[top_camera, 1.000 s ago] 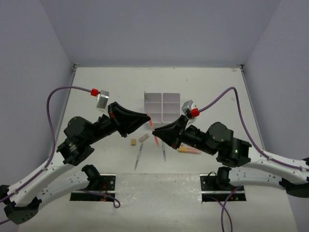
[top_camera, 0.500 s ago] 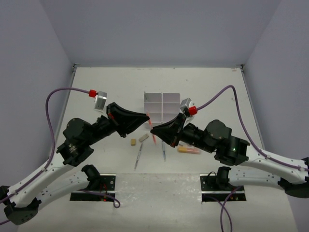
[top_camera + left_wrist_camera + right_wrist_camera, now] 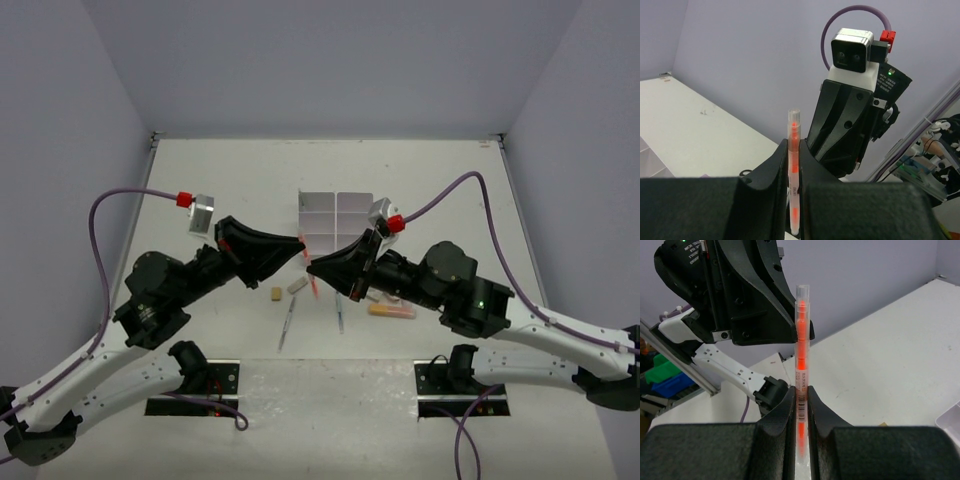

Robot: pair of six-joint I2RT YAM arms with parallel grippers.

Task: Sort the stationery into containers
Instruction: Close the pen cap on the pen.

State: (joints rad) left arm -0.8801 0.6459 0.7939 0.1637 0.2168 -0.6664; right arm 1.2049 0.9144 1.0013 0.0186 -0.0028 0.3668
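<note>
A clear-bodied orange marker [image 3: 316, 283] stands nearly upright above the table, pinched from both sides. My left gripper [image 3: 299, 249] comes in from the left and is shut on it; in the left wrist view the marker [image 3: 793, 165] sits between the jaws of the left gripper [image 3: 793, 150]. My right gripper [image 3: 313, 267] meets it from the right, shut on the same marker [image 3: 801, 350], as the right wrist view shows at the right gripper [image 3: 801, 392]. The white divided organizer [image 3: 336, 214] lies just behind the two grippers.
On the table under the grippers lie a tan eraser [image 3: 275, 294], a pale eraser [image 3: 297, 286], a thin grey pen [image 3: 287, 325], another thin pen [image 3: 339, 316] and an orange-pink marker [image 3: 391, 311]. Purple cables arc over both arms.
Both grippers have drifted very slightly to the left, carrying the orange marker between them. Neither grip has changed.
</note>
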